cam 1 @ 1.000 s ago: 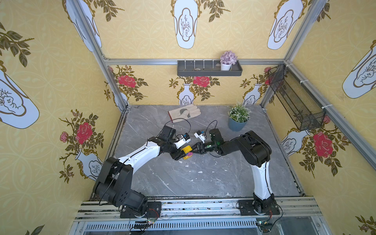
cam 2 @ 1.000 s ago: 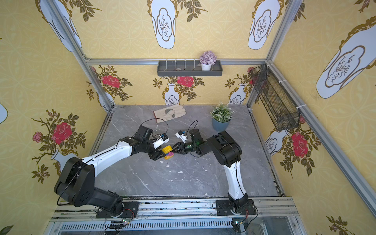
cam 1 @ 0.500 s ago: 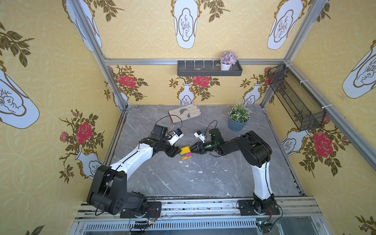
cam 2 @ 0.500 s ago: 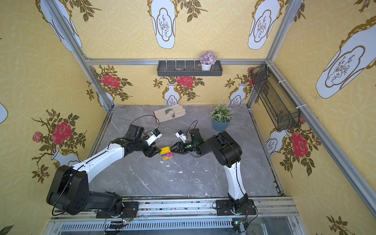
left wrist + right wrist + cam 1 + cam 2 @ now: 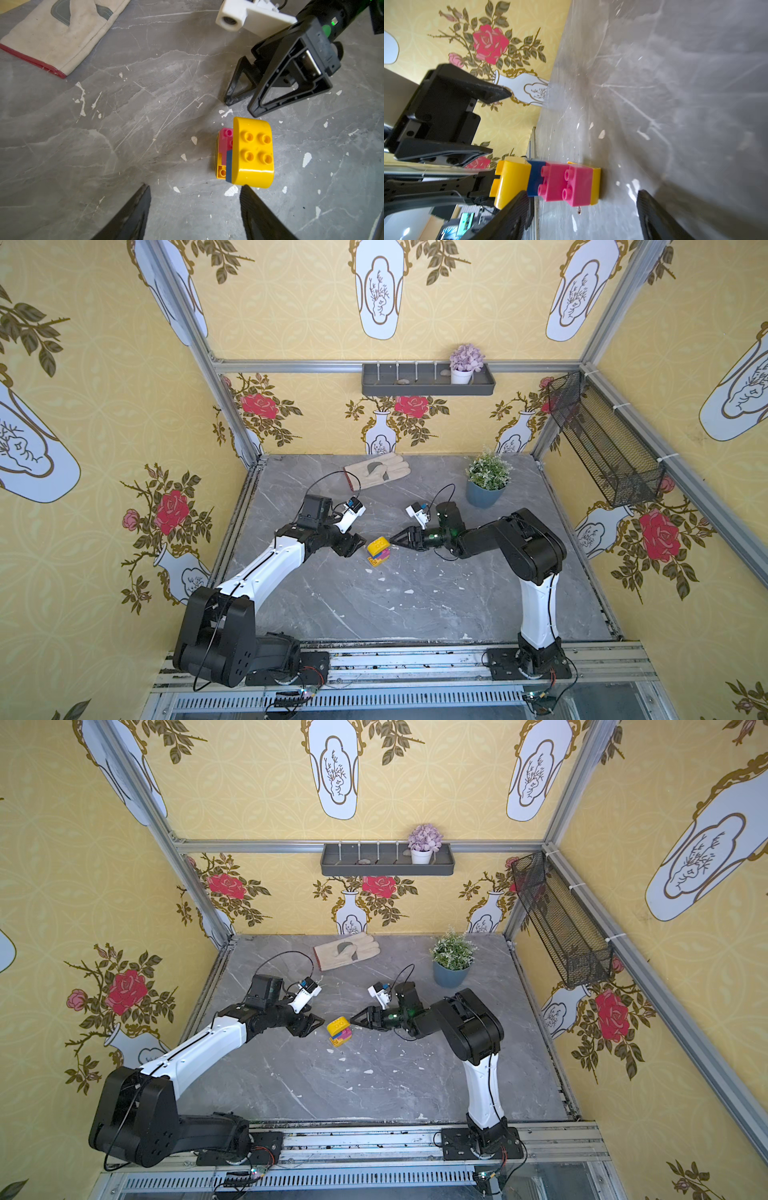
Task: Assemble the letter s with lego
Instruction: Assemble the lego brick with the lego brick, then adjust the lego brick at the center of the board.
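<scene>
**mo_bricks:** Compared with a second back, the left gripper (image 5: 360,541) has pulled away from the lego (image 5: 378,551) toward its own side. The right gripper (image 5: 393,540) has spread its jaws wider. The lego looks to be about where it was.

**tabletop_tim:** So is anything holding it now?

**mo_bricks:** Nope, both grippers are open with nothing in them. In the left wrist view the left gripper (image 5: 195,187) has bare table (image 5: 104,145) between its ribbed black fingers (image 5: 133,214). One tip ends right at the edge of the top brick, and I can't tell if it grazes it. The right gripper (image 5: 242,107) sits just beside the stack on the opposite side. Its triangular open-frame fingers are apart and not around anything.

**tabletop_tim:** And the bricks themselves?

**mo_bricks:** Standing upright mid-table between the two grippers in both top views. It's glossy plastic: a yellow brick with rounded edges and four round studs on top, a thin blue layer under it, then pink, then yellow flat on the table. The table is grey and marble-look, scuffed with white scratches and chips. A pale stitched glove (image 5: 378,470) with a red hem lies flat near the back wall, well apart.
</scene>
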Available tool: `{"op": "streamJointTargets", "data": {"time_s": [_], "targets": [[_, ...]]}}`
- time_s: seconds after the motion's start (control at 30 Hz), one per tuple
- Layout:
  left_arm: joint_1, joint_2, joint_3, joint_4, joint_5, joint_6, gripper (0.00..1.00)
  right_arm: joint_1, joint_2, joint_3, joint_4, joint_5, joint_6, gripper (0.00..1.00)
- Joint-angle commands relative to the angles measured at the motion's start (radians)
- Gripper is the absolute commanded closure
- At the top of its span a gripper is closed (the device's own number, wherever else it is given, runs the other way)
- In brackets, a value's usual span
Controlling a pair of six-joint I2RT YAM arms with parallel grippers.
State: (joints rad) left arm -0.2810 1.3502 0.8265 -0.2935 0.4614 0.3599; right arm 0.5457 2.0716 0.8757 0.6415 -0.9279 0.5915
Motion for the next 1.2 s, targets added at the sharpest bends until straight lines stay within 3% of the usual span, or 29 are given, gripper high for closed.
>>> {"op": "streamJointTargets", "data": {"time_s": [0.0, 0.17, 0.2, 0.23, 0.27, 0.37, 0.43, 0.5, 0.57, 0.77, 1.17], "targets": [[0.009, -0.015, -0.020, 0.047, 0.031, -0.037, 0.29, -0.038, -0.011, -0.043, -0.368, 0.230, -0.061, 0.13], [0.014, -0.087, -0.106, 0.135, 0.061, -0.145, 0.28, -0.051, -0.092, -0.043, -0.359, 0.158, -0.192, 0.09], [0.014, -0.108, -0.134, 0.164, 0.069, -0.178, 0.28, -0.053, -0.093, -0.044, -0.335, 0.105, -0.230, 0.08], [0.014, -0.135, -0.159, 0.188, 0.071, -0.205, 0.27, -0.052, -0.092, -0.037, -0.317, 0.048, -0.262, 0.01], [0.014, -0.165, -0.185, 0.213, 0.059, -0.240, 0.26, -0.050, -0.089, -0.029, -0.309, 0.000, -0.297, 0.02], [0.014, -0.242, -0.248, 0.278, 0.027, -0.364, 0.24, -0.020, -0.088, 0.035, -0.407, 0.049, -0.467, 0.02], [0.013, -0.286, -0.284, 0.312, -0.011, -0.447, 0.16, -0.023, -0.078, 0.062, -0.421, 0.053, -0.549, 0.02], [0.013, -0.326, -0.308, 0.327, -0.040, -0.499, 0.00, -0.030, -0.065, 0.077, -0.400, 0.042, -0.607, 0.02], [0.013, -0.345, -0.317, 0.324, -0.053, -0.521, 0.01, -0.033, -0.053, 0.082, -0.364, 0.026, -0.656, 0.02], [0.014, -0.371, -0.305, 0.265, -0.064, -0.513, 0.01, -0.043, 0.043, 0.101, -0.144, -0.106, -0.600, 0.02], [0.012, -0.336, -0.308, 0.243, -0.026, -0.485, 0.01, 0.042, 0.219, 0.192, -0.025, -0.225, -0.599, 0.02]]}}
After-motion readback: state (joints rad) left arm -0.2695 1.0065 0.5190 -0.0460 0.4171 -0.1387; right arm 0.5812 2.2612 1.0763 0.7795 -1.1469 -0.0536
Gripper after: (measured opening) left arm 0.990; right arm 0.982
